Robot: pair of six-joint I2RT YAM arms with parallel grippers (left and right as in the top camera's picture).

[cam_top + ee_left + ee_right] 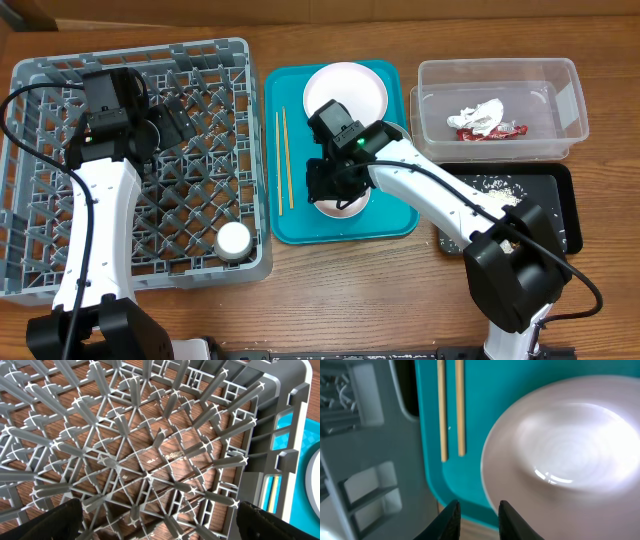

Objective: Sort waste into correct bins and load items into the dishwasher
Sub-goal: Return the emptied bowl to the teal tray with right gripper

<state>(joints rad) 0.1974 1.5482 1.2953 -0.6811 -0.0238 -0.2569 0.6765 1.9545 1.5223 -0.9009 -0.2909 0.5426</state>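
On the teal tray, a white bowl [346, 208] [570, 455] sits at the front, and my right gripper [329, 192] [477, 519] hovers by its left rim. The jaws are slightly open with nothing between them. The white plate [350, 88] lies at the tray's back, and the chopsticks [283, 160] [451, 410] lie along its left side. My left gripper [180, 122] [160, 525] hangs wide open and empty over the grey dishwasher rack [140, 50] [150, 475]. The clear tub [570, 100] holds the napkin [480, 115] and the red wrapper [497, 131]. The rice scraps [495, 185] lie in the black tray [560, 215].
The teal tray [300, 225] [430, 450] lies between the rack and the two bins. A small round white vessel [233, 240] stands in the rack's front right corner. The rack's wall [360, 485] rises just left of my right gripper. Bare wooden table runs along the front edge.
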